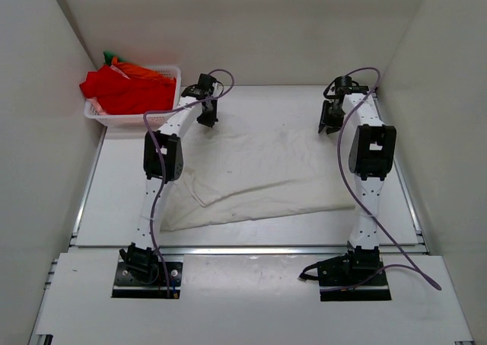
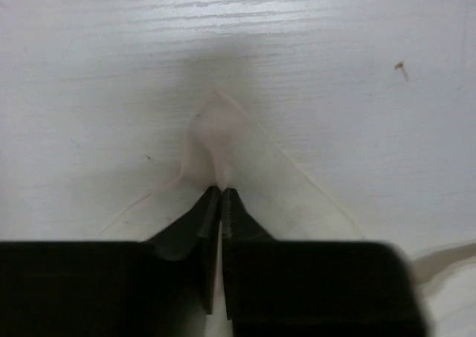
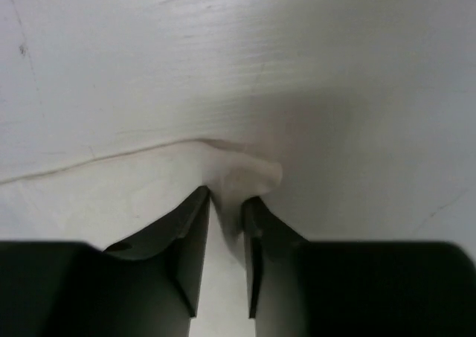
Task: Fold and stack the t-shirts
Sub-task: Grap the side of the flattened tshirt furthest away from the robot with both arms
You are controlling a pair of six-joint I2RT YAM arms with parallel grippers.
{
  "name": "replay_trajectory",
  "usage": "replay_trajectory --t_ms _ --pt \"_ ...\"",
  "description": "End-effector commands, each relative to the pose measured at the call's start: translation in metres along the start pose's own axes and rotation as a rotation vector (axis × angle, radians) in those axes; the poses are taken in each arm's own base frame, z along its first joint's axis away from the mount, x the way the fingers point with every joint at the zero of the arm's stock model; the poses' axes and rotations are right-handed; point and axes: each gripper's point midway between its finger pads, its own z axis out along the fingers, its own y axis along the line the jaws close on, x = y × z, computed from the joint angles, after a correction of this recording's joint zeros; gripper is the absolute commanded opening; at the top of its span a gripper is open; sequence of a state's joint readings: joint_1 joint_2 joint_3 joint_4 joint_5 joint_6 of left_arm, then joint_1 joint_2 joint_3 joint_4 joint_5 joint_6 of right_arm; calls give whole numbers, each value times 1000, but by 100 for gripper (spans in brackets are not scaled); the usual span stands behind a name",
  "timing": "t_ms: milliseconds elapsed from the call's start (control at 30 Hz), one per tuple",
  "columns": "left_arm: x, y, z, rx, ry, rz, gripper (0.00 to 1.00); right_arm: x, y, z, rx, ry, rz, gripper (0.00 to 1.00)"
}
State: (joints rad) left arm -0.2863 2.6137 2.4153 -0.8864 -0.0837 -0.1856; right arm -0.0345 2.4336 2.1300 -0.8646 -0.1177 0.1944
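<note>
- Two end effectors sit at the far corners of the white t-shirt (image 1: 266,162), which lies spread across the middle of the table (image 1: 114,200).
- Left end effector (image 1: 207,119): in its wrist view the jaws are almost together, pinching a small peak of the white cloth at their tips (image 2: 222,190).
- Right end effector (image 1: 329,124): its jaws stand a narrow gap apart, closing on a bunched fold at the shirt's edge (image 3: 227,197).
- The shirt's near edge runs crookedly from the near left up toward the right arm; one flap is folded over on the left side.
- Bare table shows as a wide strip on the left, a narrower one on the right, and a band along the near side.
- A small brownish speck (image 2: 401,68) marks the table beyond the left jaws.
- White walls (image 1: 46,132) close in the left, right and far sides.
- A white lattice basket (image 1: 171,75) sits in the far left corner, near the left end effector, heaped with a red t-shirt (image 1: 133,92), an orange t-shirt (image 1: 141,71) and a bit of a green t-shirt (image 1: 110,56).
</note>
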Motion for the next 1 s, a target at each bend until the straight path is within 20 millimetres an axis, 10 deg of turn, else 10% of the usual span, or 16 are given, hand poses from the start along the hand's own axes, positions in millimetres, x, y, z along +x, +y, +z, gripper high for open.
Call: replay_trajectory --t_ms 0,67,500,967 --pt "-10 -6 -5 75 -16 -18 0 4 1 8 4 17 -10 18" --pt "-14 -2 -5 81 -24 -44 0 0 -1 8 9 5 -9 0" --pt "-66 19 -84 59 -224 -96 0 -49 -7 -39 -20 -193 -52 1" --pt "43 44 -138 36 -168 -112 0 3 -17 -80 -104 -264 -91 0"
